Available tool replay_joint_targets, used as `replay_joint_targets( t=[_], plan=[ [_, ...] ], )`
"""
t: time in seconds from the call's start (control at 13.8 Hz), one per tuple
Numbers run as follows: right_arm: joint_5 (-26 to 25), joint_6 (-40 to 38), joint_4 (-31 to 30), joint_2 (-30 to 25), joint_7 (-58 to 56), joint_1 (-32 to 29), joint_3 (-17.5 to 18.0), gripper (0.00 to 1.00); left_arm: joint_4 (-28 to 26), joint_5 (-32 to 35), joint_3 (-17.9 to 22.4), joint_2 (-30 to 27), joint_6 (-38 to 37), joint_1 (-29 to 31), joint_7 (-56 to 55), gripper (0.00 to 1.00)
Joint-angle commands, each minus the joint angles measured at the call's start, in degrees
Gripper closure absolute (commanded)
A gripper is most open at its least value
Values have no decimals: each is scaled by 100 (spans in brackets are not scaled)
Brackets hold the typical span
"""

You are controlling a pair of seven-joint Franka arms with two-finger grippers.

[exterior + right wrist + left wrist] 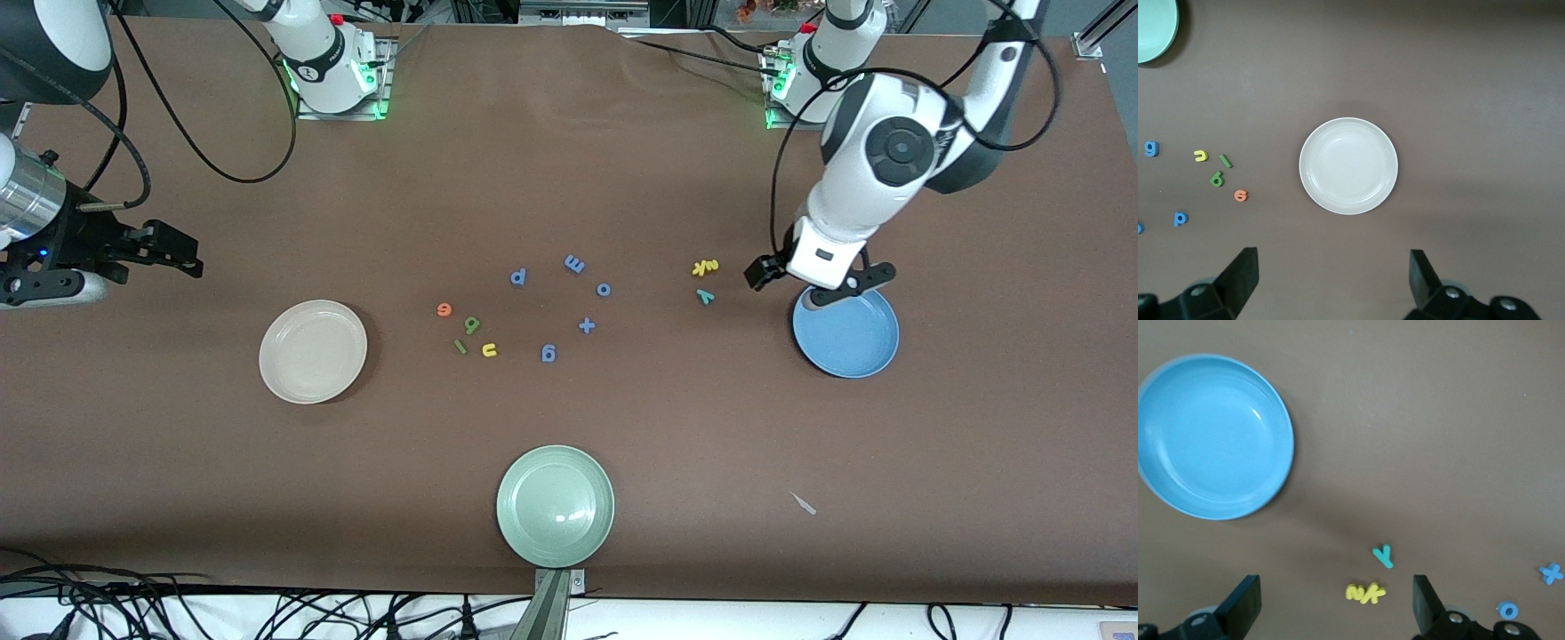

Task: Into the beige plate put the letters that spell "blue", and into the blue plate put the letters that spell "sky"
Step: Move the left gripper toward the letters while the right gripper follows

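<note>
**Nothing sorted yet, both grippers empty**

So far every letter lies on the brown table (pixel 622 160) and both target plates are bare. The left gripper (pixel 818 286) hangs wide open, holding nothing, over the edge of the blue plate (pixel 849 342). Just beside that plate, toward the table's middle, sit the yellow s and k (pixel 705 267), touching each other, with the teal y (pixel 704 296) slightly nearer the front camera. The right gripper (pixel 191 258) waits, jaws spread and empty, above the table near the beige plate (pixel 313 351).

The likeliest slip: s and k overlap, so one pinch could drag both or flick one away. The orange e (pixel 444 309), green b (pixel 471 324), green l (pixel 460 347) and yellow u (pixel 488 350) cluster tightly too.

Blue decoy letters (pixel 573 263) lie between the two groups, and a pale green plate (pixel 555 505) sits near the front edge; neither blocks a reach.
</note>
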Motion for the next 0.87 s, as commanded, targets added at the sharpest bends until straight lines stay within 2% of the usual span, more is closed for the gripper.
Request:
replay_joint_targets(
  t=[0.0, 0.14, 0.29, 0.51, 0.58, 0.8],
  plan=[
    [21, 51, -132, -46, -81, -49, -6, 0, -462, -76, -158, -143, 498, -1, -528, 0],
    [-32, 34, -123, 287, -64, 12, 11, 0, -612, -76, -317, 40, 920, -1, -943, 0],
    [-59, -10, -158, 524, -72, 56, 29, 0, -612, -68, -457, 312, 991, -10, -1275, 0],
    [-32, 50, -202, 675, -161, 283, 143, 0, -525, 291, -546, 743, 1387, -89, -2539, 0],
    [-23, 94, -211, 728, -13, 546, 161, 0, -515, 458, -546, 849, 1405, -97, -2787, 1],
    [135, 664, -438, 939, 1505, 1082, 187, 0, -515, 792, -537, 1349, 1843, -229, -3377, 2]
  ],
)
